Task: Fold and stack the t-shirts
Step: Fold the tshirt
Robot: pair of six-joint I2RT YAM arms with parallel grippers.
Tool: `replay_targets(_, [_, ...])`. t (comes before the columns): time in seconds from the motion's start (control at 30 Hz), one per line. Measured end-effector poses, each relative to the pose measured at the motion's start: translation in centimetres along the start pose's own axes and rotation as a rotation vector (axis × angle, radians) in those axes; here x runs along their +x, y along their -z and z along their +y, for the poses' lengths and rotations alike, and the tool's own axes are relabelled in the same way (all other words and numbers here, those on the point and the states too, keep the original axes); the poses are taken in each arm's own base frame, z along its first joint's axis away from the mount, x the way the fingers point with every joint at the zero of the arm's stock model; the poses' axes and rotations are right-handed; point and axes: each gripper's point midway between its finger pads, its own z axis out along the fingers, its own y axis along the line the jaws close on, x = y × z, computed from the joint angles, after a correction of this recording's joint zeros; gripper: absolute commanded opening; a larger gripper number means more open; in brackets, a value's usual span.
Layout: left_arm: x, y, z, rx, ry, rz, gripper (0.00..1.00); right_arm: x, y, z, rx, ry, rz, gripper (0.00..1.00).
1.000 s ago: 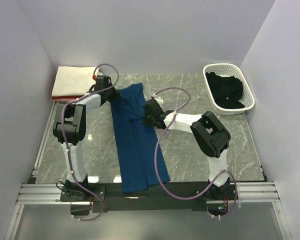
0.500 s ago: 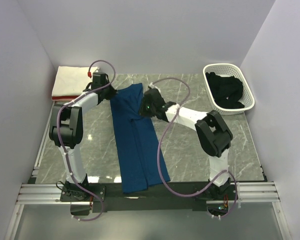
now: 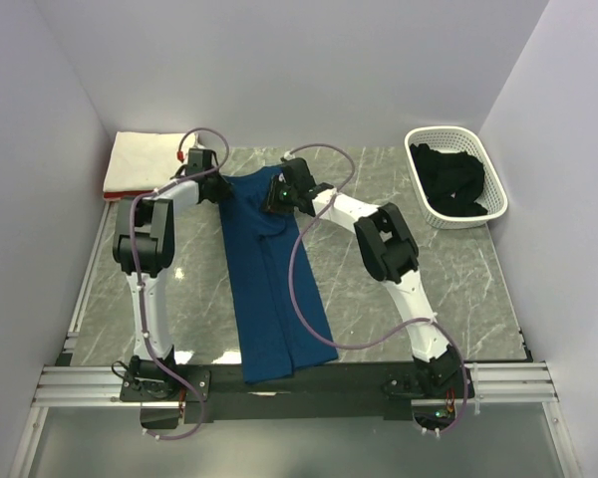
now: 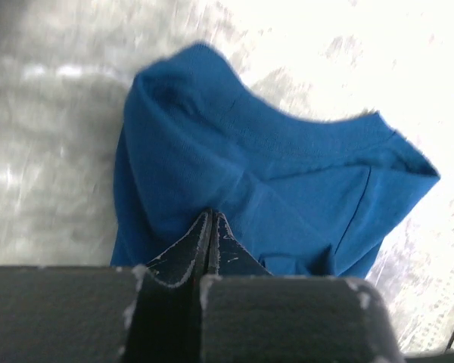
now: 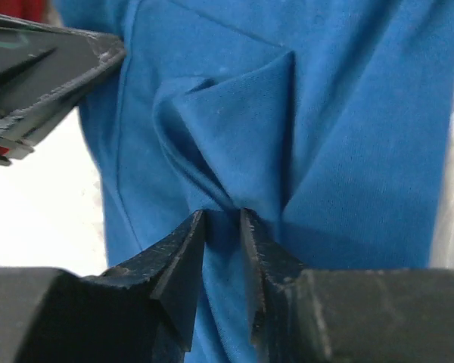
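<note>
While the blue t-shirt (image 3: 274, 299) runs near-to-far, collar far, left tool (image 4: 210, 217) clamps it and right tool (image 5: 222, 215) is part open.

Since the earlier views: right arm (image 3: 379, 234) now reaches much farther over the table (image 3: 458, 279). The right gripper (image 3: 275, 195) has gone from the middle of the navy blue t-shirt (image 3: 274, 289) to its far end, fingers still part open. The left gripper (image 3: 219, 186) was slightly apart and has closed tight on the far-left corner. Far edge now puckers between the two.
</note>
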Motion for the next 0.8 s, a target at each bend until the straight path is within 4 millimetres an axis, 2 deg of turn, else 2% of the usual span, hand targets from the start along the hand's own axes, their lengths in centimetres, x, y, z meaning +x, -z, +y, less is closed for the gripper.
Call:
replay_targets(0.07, [-0.5, -0.5, -0.1, 0.001, 0.001, -0.005, 0.03, 0.2, -0.9, -0.8, -0.018, -0.031, 0.022, 0.33])
replay_targets(0.47, [-2.0, -3.8, -2.9, 0.083, -0.03, 0.02, 0.17, -2.3, 0.2, -3.4, -0.028, -0.151, 0.022, 0.34])
replay_targets(0.63, [-2.5, -3.9, -4.8, 0.143, -0.059, 0.043, 0.32, -2.9, 0.9, -3.6, -0.075, -0.173, 0.046, 0.41])
replay_targets(0.7, [-3.1, -3.6, -5.9, 0.179, -0.072, 0.04, 0.42, -3.2, 1.3, -3.4, -0.093, -0.176, 0.054, 0.45])
replay_targets(0.8, [-4.0, -2.7, -7.8, 0.243, -0.092, 0.024, 0.52, -4.0, 2.4, -2.5, -0.126, -0.171, 0.055, 0.48])
